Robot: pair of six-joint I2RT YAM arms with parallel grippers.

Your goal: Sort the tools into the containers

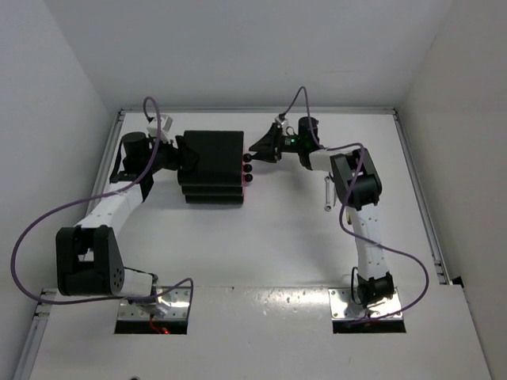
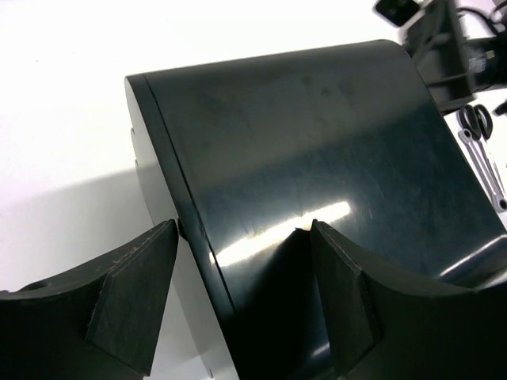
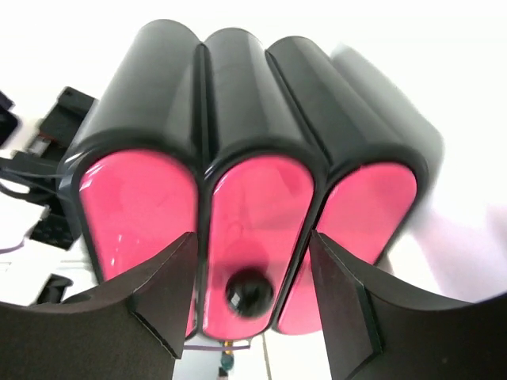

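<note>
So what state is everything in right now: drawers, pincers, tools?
Pink drawers: all three shut.
Right pincer: open, facing the middle knob.
Left pincer: jaws apart astride the drawer unit's rear edge; grip unclear.
Scissors: lying loose, untouched.

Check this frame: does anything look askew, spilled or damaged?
Nothing stands out. The drawer unit stands upright with all three pink drawers shut flush. The scissors and a wrench lie loose on the table beside it, simply not yet sorted.
</note>
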